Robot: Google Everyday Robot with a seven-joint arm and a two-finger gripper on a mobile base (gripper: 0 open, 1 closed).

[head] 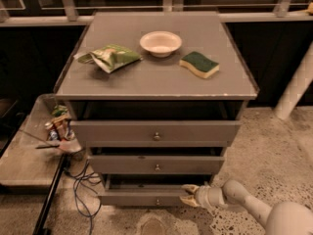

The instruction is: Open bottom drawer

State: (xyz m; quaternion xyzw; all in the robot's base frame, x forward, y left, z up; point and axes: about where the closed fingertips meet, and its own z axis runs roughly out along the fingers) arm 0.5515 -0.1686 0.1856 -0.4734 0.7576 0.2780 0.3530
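The bottom drawer [132,198] is the lowest and shallowest grey front of three in the cabinet, with a small round metal knob [157,200] at its centre. It stands pulled out a little, with a dark gap above it. My gripper [188,196] comes in from the lower right on a white arm and sits at the right end of the drawer's front, just right of the knob, touching or very close to the panel.
The cabinet top [156,84] holds a green snack bag [110,57], a white bowl [160,43] and a green-and-yellow sponge [199,64]. A low side table [24,165] with small items stands left. Cables [80,187] lie on the speckled floor beside it.
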